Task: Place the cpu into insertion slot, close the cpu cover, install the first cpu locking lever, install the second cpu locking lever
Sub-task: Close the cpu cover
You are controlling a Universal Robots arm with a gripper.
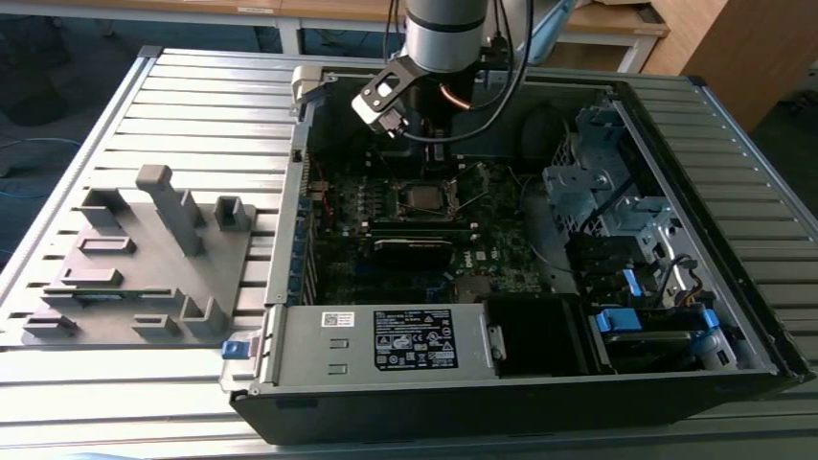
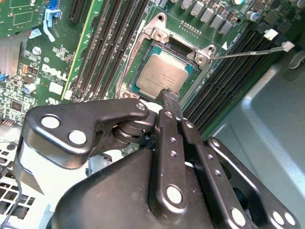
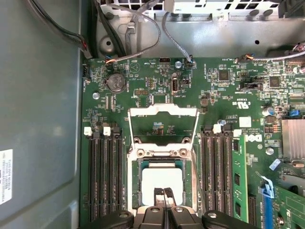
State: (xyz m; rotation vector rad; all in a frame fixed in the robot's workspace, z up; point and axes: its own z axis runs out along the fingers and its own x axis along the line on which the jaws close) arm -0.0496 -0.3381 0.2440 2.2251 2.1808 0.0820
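Observation:
The cpu (image 3: 162, 182) lies flat in the insertion slot (image 3: 136, 191), its silver-grey top facing up; it is also in the second wrist view (image 2: 164, 74). The cpu cover (image 3: 163, 110) is swung open, a silver frame with the green board showing through its window. A thin locking lever (image 2: 248, 51) sticks out raised from the socket's corner. My gripper (image 3: 163, 193) hangs just above the cpu's near edge, its two black fingers (image 2: 170, 98) pressed together with nothing between them. In the exterior view the gripper (image 1: 434, 153) hovers over the socket (image 1: 422, 198) inside the open computer case.
Long black memory slots (image 3: 102, 176) flank the socket on both sides. Cables (image 3: 143, 28) run along the case wall beyond the board. A grey drive cage (image 1: 601, 192) and a power supply (image 1: 383, 340) fill the case's other ends. A grey fixture (image 1: 141, 259) stands on the table.

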